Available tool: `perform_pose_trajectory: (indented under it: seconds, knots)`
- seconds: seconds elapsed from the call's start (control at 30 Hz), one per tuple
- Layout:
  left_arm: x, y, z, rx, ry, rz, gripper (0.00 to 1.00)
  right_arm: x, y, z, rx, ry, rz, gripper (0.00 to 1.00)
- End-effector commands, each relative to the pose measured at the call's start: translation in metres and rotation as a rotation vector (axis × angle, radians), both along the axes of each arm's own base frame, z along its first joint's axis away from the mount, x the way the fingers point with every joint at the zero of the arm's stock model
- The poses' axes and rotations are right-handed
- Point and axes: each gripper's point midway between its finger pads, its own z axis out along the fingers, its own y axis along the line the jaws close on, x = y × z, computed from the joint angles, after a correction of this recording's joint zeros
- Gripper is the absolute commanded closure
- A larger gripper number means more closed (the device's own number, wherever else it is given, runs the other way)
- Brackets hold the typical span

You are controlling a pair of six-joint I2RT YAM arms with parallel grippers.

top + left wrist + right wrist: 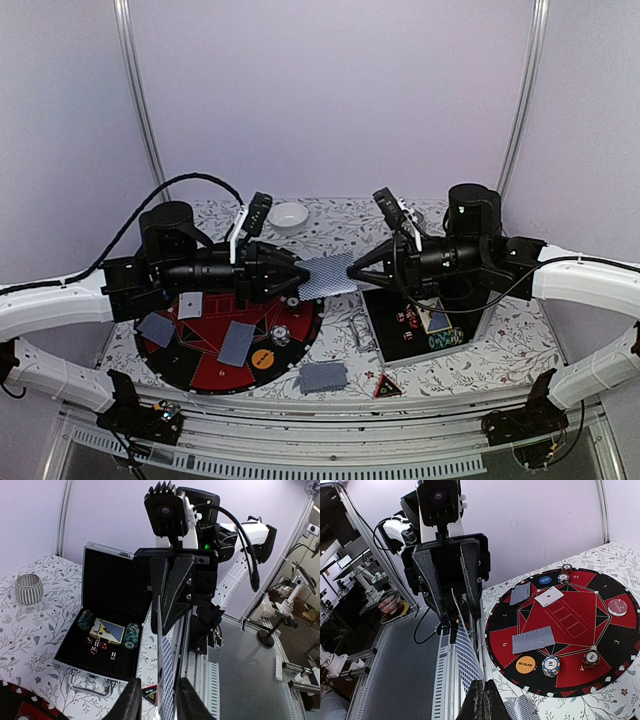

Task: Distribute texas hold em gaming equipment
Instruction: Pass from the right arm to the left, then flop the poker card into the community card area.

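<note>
arms (45,312): white links, black joint housings | cables (190,178): black, looping | wrist camera (167,510): black, finned | fingers (131,702): matte black, tapered

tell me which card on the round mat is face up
The white card with one red pip; the other two cards on the mat show grey-blue patterned backs.

Top view overhead, wrist views face-to-face, sharing card (325,277)

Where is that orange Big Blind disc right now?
Top view, left side: the orange disc lies at the near edge of the round mat, beside a face-down card and a chip.
</note>
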Motion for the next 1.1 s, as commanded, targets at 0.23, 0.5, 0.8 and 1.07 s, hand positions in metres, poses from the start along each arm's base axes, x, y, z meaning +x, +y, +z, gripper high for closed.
perform_pose_trajectory:
  seconds: [0.23, 0.5, 0.8, 1.07]
  knots:
    - [0.003, 0.004, 0.002, 0.014, -0.026, 0.037, 1.00, 0.002, 0.000, 0.021, 0.042, -0.049, -0.019, 0.91]
    - [0.099, 0.122, -0.039, 0.661, -0.075, 0.808, 1.00, 0.054, -0.040, 0.007, -0.085, -0.135, -0.387, 0.01]
    - [0.149, 0.227, -0.150, 1.516, -0.389, 0.960, 1.00, 0.051, -0.041, -0.001, -0.092, -0.133, -0.346, 0.01]
    - [0.172, 0.239, -0.196, 1.539, -0.535, 0.818, 1.00, 0.048, -0.042, -0.006, -0.096, -0.133, -0.332, 0.01]
